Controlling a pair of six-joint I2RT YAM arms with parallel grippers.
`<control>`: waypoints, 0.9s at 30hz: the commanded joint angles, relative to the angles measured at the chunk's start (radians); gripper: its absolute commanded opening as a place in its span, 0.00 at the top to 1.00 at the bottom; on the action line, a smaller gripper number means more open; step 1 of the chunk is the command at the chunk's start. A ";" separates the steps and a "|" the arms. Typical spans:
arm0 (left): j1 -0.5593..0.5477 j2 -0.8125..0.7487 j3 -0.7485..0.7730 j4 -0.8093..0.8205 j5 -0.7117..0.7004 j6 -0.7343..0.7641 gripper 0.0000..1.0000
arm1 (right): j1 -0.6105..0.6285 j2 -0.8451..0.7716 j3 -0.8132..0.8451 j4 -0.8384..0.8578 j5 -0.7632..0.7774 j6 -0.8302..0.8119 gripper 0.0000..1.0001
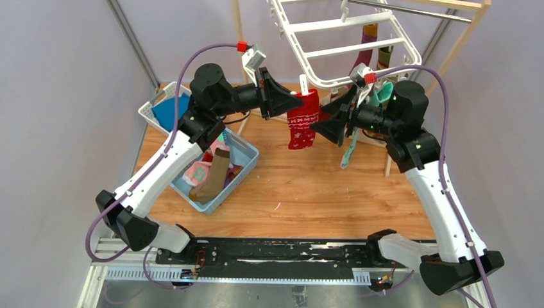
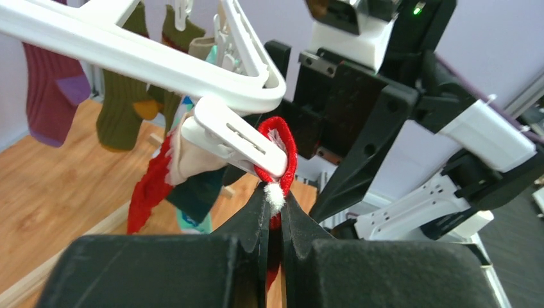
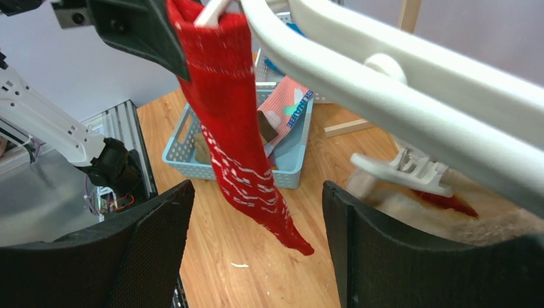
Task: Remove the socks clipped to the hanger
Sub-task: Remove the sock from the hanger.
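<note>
The white hanger (image 1: 340, 48) hangs tilted over the back of the table. A red sock (image 1: 303, 122) with a white pattern dangles from one of its clips (image 2: 234, 138). My left gripper (image 2: 274, 199) is shut on the sock's red cuff (image 2: 290, 147) just under that clip. My right gripper (image 1: 324, 126) stands open to the right of the sock, below the hanger bar (image 3: 385, 70). In the right wrist view the red sock (image 3: 224, 96) hangs ahead of the open fingers and touches neither. More socks stay clipped: a purple one (image 2: 48, 90), an olive one (image 2: 122, 102), a teal one (image 1: 349, 151).
A light blue basket (image 1: 247, 160) on the left of the table holds several loose socks, a brown one (image 1: 215, 176) on top. Behind it a white basket (image 1: 151, 109) holds a blue cloth. A wooden pole rack (image 1: 462, 38) carries the hanger at the back right.
</note>
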 commanded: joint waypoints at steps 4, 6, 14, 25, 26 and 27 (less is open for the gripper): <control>-0.003 -0.002 0.006 0.133 0.055 -0.162 1.00 | 0.013 -0.007 -0.049 0.100 -0.048 0.005 0.32; -0.003 0.000 0.002 0.151 0.055 -0.183 1.00 | 0.016 -0.002 -0.059 0.125 -0.078 0.023 0.38; -0.003 -0.015 -0.031 0.158 0.032 -0.174 1.00 | 0.016 -0.009 -0.098 0.209 -0.141 0.078 0.79; 0.055 -0.053 -0.087 0.158 -0.008 -0.126 0.40 | -0.004 -0.037 -0.103 0.141 -0.108 0.044 1.00; 0.062 -0.048 -0.078 0.158 0.000 -0.121 0.36 | -0.004 -0.035 -0.104 0.139 -0.108 0.045 1.00; 0.066 -0.039 -0.065 0.158 0.014 -0.118 0.32 | -0.004 -0.034 -0.103 0.137 -0.108 0.044 1.00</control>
